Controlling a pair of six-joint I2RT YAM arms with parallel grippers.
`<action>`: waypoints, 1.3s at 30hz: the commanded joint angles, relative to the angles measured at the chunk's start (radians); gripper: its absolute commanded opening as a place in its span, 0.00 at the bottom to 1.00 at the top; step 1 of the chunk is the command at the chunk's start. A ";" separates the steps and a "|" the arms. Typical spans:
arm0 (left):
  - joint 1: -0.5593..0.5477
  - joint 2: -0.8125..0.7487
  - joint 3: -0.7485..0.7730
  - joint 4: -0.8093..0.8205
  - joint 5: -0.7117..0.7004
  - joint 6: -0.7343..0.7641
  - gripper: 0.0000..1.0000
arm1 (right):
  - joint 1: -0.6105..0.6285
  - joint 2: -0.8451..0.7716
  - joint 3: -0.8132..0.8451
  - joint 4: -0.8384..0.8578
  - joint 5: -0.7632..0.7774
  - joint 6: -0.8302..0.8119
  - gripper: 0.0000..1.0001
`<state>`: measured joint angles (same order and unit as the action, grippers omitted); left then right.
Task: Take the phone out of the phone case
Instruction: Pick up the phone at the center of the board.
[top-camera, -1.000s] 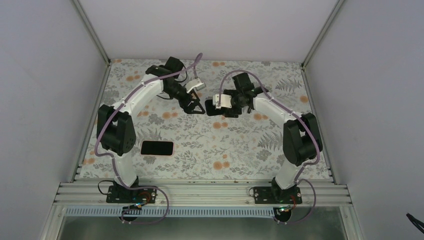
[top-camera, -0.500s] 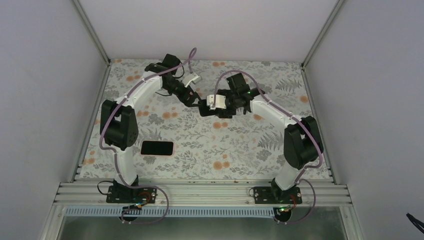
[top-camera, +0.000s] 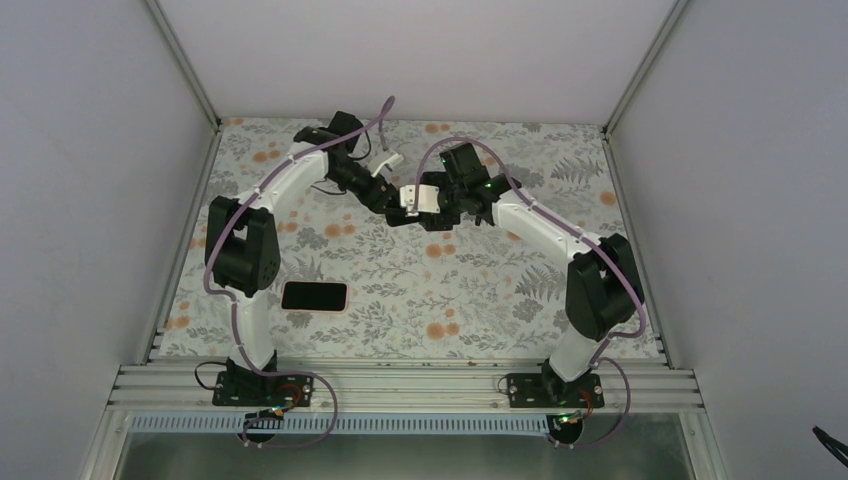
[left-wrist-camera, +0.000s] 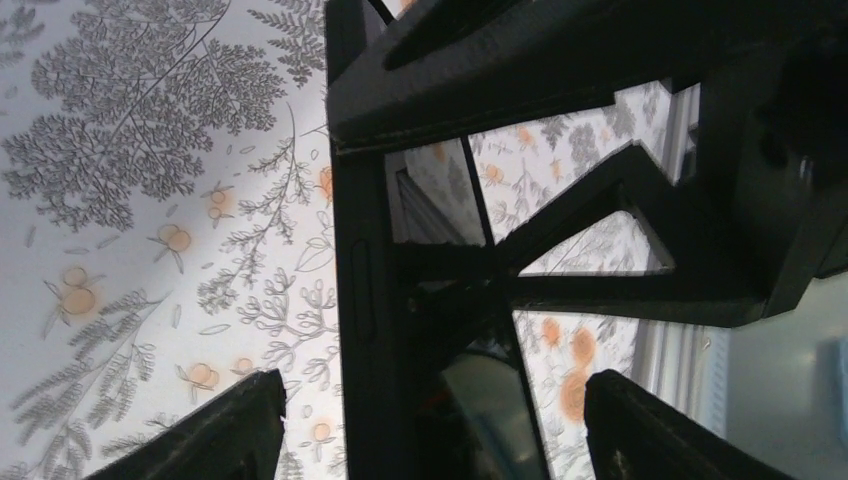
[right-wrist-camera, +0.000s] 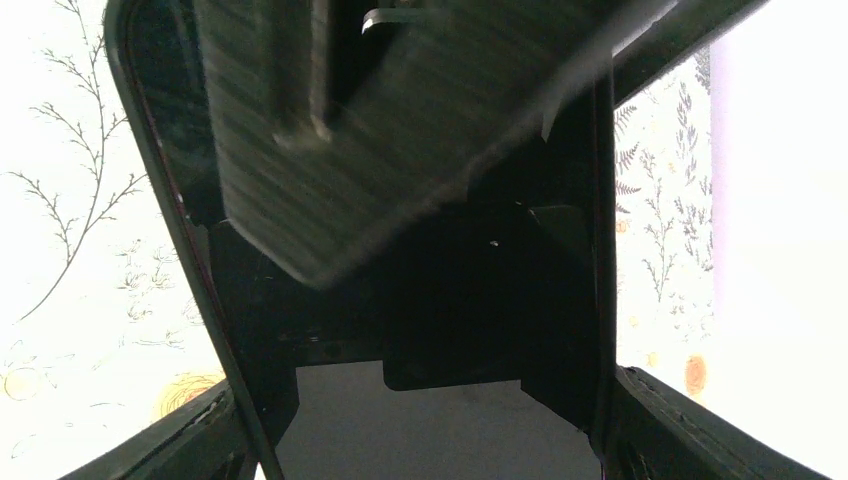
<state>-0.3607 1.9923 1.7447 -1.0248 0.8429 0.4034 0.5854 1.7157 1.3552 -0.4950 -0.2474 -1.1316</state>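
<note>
My right fingers (top-camera: 420, 214) are clamped across the black phone case (right-wrist-camera: 450, 300), holding it raised over the tabletop (top-camera: 480, 300) toward the middle of the far edge. The case fills the whole gap between them. My left fingers (top-camera: 392, 207) are spread wide, with one side wall of the case standing between them; I cannot confirm contact. The phone (top-camera: 314, 296) lies flat, dark side up, near the left edge toward the near-left corner, well apart from the case.

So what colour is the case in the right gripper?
Black; the phone case shows best in right wrist view.
</note>
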 joint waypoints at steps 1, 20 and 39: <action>-0.001 0.006 0.042 -0.052 0.082 0.018 0.62 | 0.020 -0.036 0.032 0.072 0.028 0.016 0.63; -0.001 0.009 0.121 -0.213 0.150 0.193 0.02 | 0.023 -0.178 -0.046 0.016 0.093 0.078 0.84; -0.030 -0.460 -0.220 0.053 -0.096 0.367 0.02 | -0.227 -0.340 -0.053 -0.194 -0.408 0.325 0.65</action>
<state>-0.3752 1.5944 1.5890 -1.0935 0.7551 0.7479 0.3584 1.3758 1.3041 -0.7166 -0.5442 -0.9051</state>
